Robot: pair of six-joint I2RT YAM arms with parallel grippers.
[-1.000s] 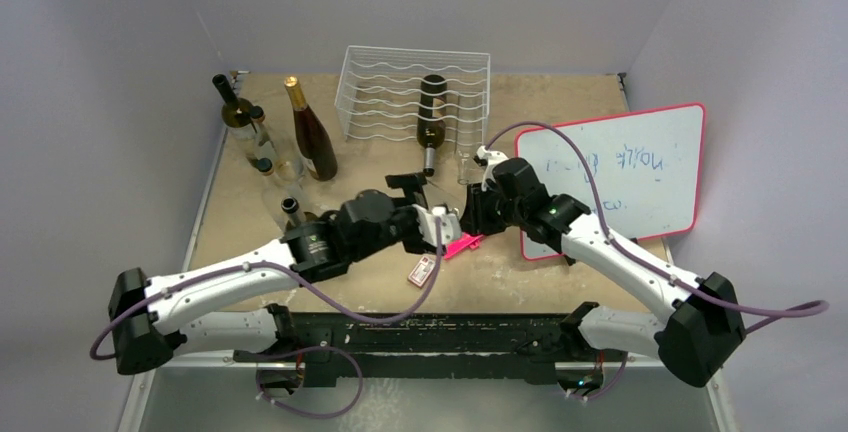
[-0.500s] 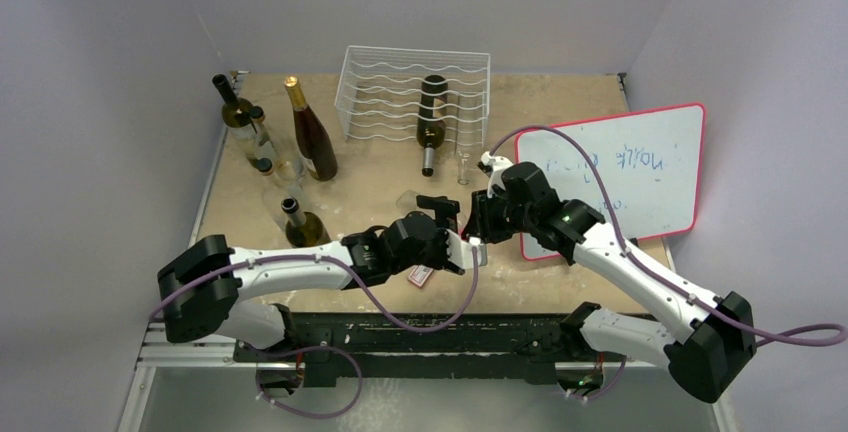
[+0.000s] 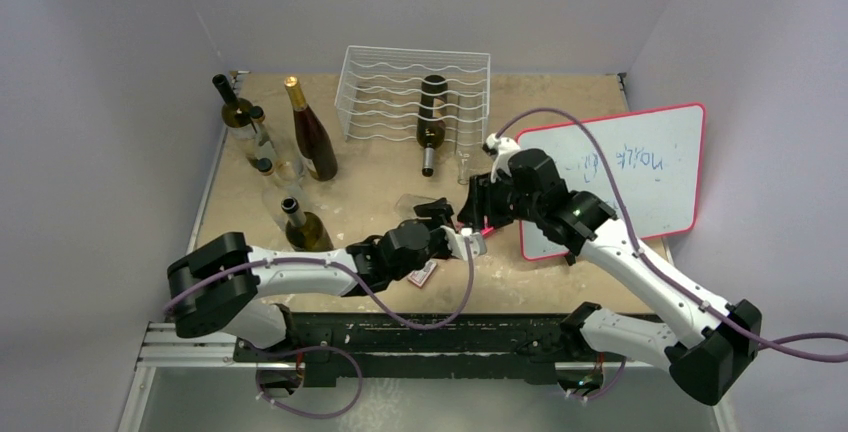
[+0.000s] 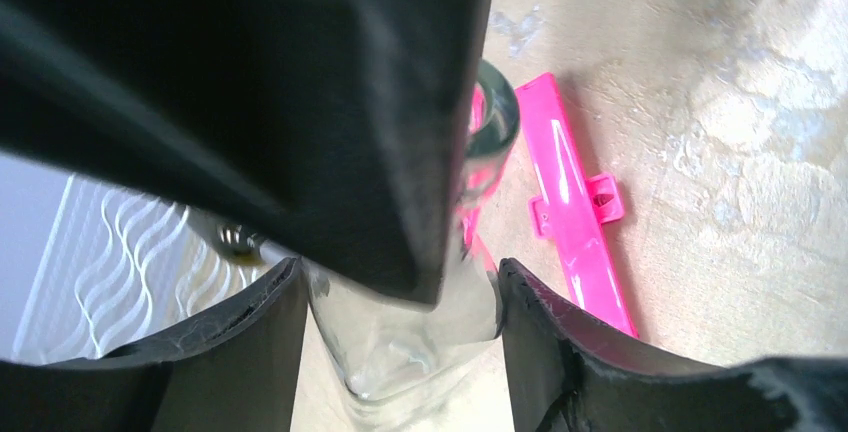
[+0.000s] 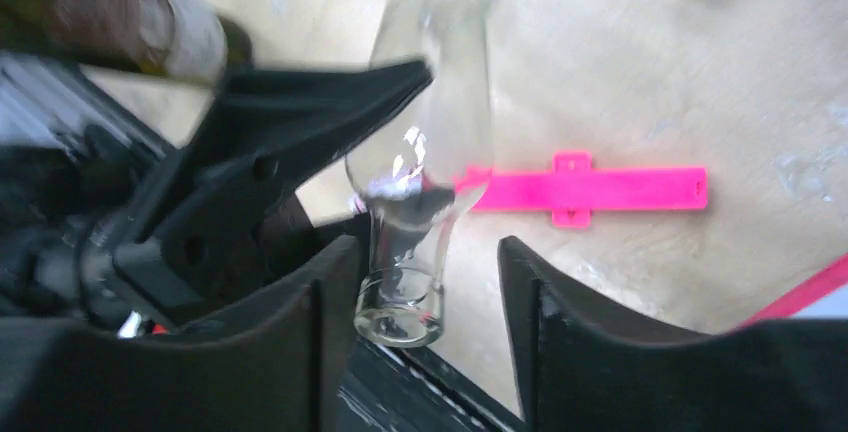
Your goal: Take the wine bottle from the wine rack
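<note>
A clear glass wine bottle [image 4: 400, 352] hangs above the table between my two grippers. My left gripper [image 4: 400, 337] is shut on its body, with both pads against the glass. My right gripper [image 5: 425, 322] stands open around the bottle neck [image 5: 405, 297]: the neck rests by the left finger and a gap shows on the right. In the top view the two grippers meet at mid table, the left gripper [image 3: 447, 222] just beside the right gripper [image 3: 472, 212]. The white wire wine rack [image 3: 380, 92] stands at the back, and a dark wine bottle [image 3: 432, 117] lies in it.
A pink plastic strip [image 5: 590, 190] lies on the table under the grippers. A pink-framed whiteboard [image 3: 620, 177] lies at the right. Several bottles stand at the left, among them a brown one [image 3: 310, 137]. A clear bottle lies in the rack and a card [image 3: 424, 272] lies near the front edge.
My left gripper came in under the clear bottle and shut on its body. My right gripper, shut on the neck before, has opened.
</note>
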